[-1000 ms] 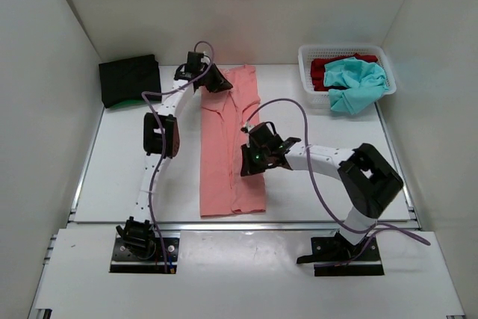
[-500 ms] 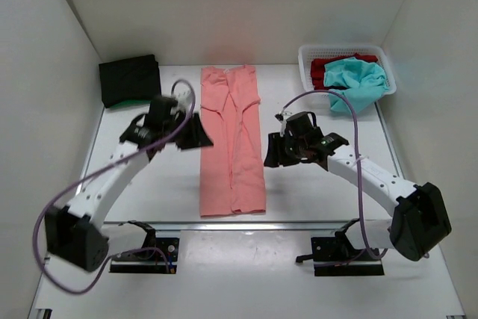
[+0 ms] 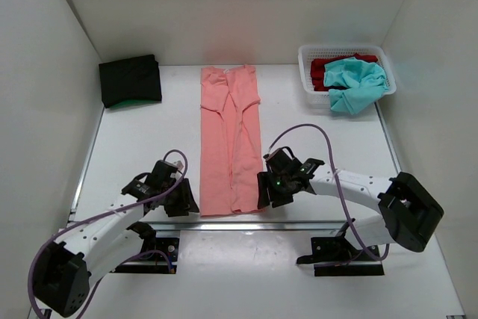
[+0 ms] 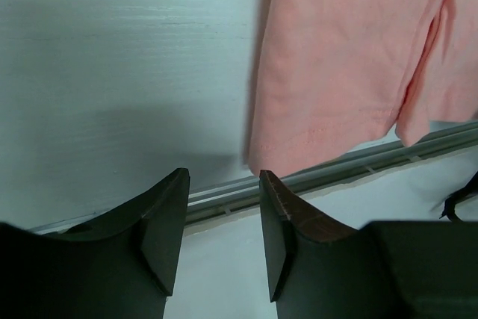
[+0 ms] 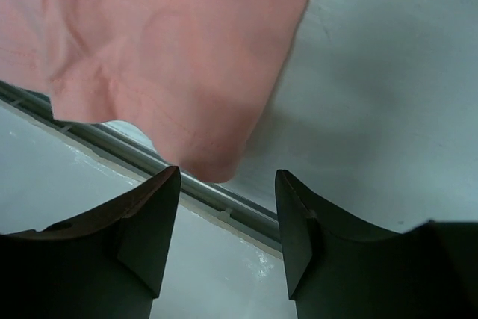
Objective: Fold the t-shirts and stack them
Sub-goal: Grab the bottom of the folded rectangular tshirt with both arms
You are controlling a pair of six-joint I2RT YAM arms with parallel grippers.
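The salmon-pink t-shirt (image 3: pixel 230 140) lies folded lengthwise as a long strip down the table's middle. My left gripper (image 3: pixel 187 199) hovers open just left of its near-left corner; in the left wrist view the pink hem (image 4: pixel 336 72) lies ahead of the empty left gripper (image 4: pixel 222 229). My right gripper (image 3: pixel 267 190) stands open beside the near-right corner, and the right wrist view shows the shirt's corner (image 5: pixel 172 57) just beyond the empty right gripper (image 5: pixel 228 222). A folded black t-shirt (image 3: pixel 130 78) rests at the back left on a green edge (image 3: pixel 133 102). Red (image 3: pixel 326 66) and teal (image 3: pixel 360 81) t-shirts lie crumpled in the basket.
The white mesh basket (image 3: pixel 308 56) stands at the back right. A metal rail (image 4: pixel 351 160) runs along the table's near edge, right under both grippers. White walls enclose the table on three sides.
Both arms have swung from the shirt's far and middle parts to its near corners. Both grippers have opened and let go of the pink cloth, which stays flat.
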